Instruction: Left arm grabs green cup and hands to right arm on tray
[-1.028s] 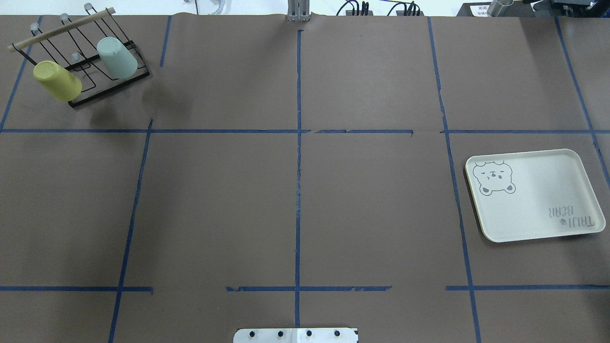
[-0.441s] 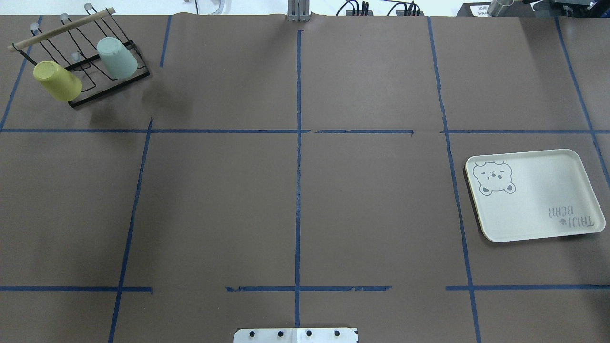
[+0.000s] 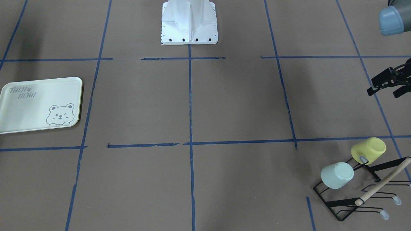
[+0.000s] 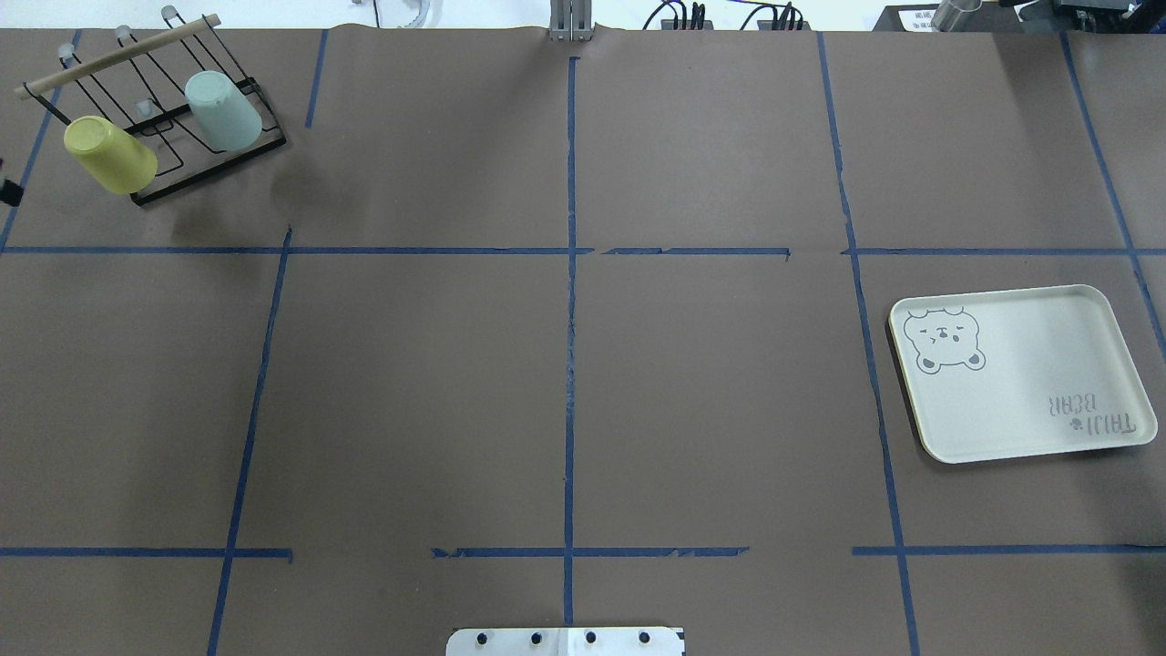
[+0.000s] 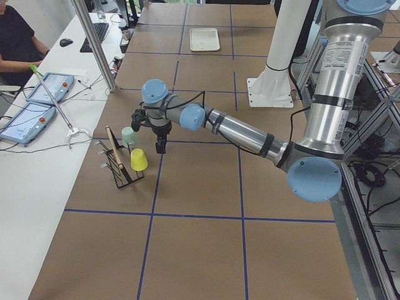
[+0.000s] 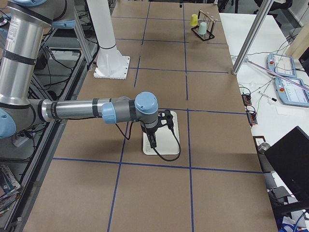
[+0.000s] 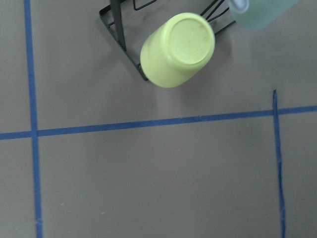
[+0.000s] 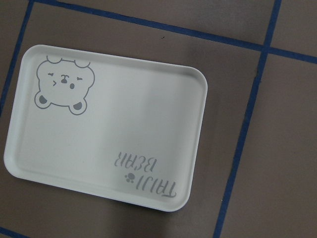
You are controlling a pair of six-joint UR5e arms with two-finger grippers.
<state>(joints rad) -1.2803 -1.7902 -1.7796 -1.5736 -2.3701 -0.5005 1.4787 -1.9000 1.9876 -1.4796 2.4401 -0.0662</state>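
Observation:
The pale mint-green cup hangs mouth-down on a black wire rack at the table's far left, and also shows in the front view. Only its edge shows in the left wrist view. My left gripper hovers on the near side of the rack, apart from the cup, with its fingers spread and empty. The cream tray with the bear lies at the right and fills the right wrist view. My right gripper hangs over the tray; it is open.
A yellow-green cup hangs on the same rack beside the mint one, directly under the left wrist camera. The rack has a wooden bar along its far side. The robot base stands at the table's near middle edge.
A small black part of the left gripper now shows at the left edge of the overhead view, near the yellow-green cup; it was out of view before. Cups and tray have not moved.

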